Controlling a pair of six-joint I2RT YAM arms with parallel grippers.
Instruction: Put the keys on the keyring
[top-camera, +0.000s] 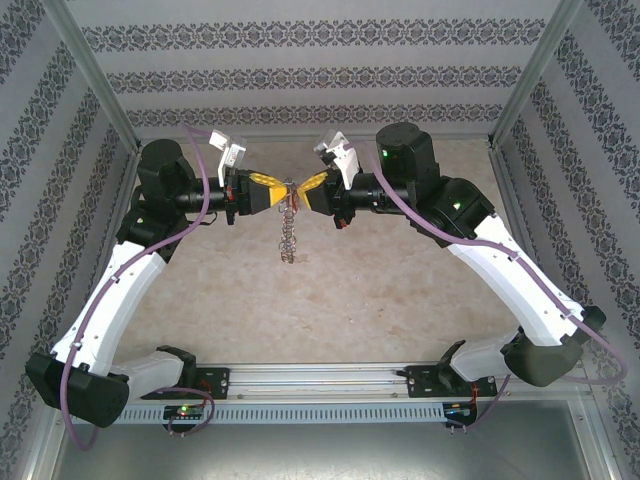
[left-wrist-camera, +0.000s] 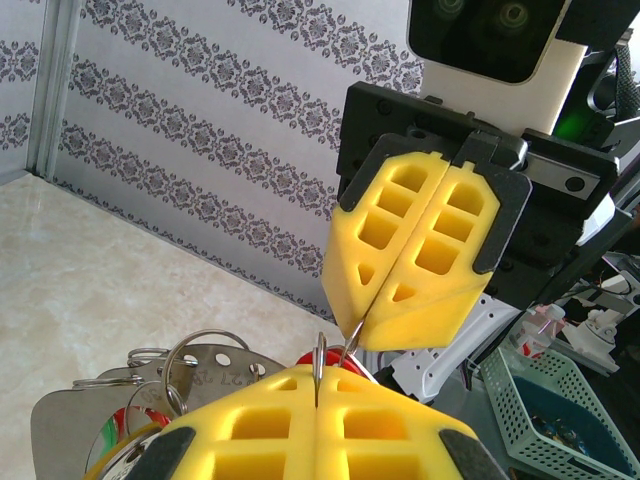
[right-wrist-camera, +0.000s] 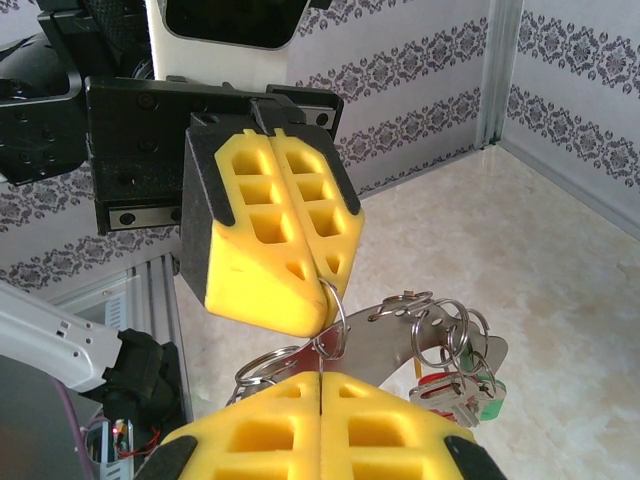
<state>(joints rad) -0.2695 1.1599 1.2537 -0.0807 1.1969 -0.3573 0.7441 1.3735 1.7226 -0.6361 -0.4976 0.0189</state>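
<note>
The keyring (top-camera: 288, 232) is a curved grey metal strip (right-wrist-camera: 400, 335) with holes and several split rings, and it hangs limp between my two grippers above the table. Keys (right-wrist-camera: 462, 392) with red and green heads dangle from rings at its far end. A red key head (left-wrist-camera: 308, 356) peeks out behind my left fingers. My left gripper (left-wrist-camera: 318, 382) (top-camera: 282, 189) is shut on a thin split ring (right-wrist-camera: 337, 305) of the keyring. Tip to tip with it, my right gripper (right-wrist-camera: 320, 378) (top-camera: 298, 188) is shut on a thin ring wire (left-wrist-camera: 352, 345).
Patterned walls close in the beige table (top-camera: 330, 290) at the back and on both sides. An aluminium rail (top-camera: 320, 380) with the arm bases runs along the near edge. A teal mesh basket (left-wrist-camera: 560, 410) sits beyond the table, behind the right arm.
</note>
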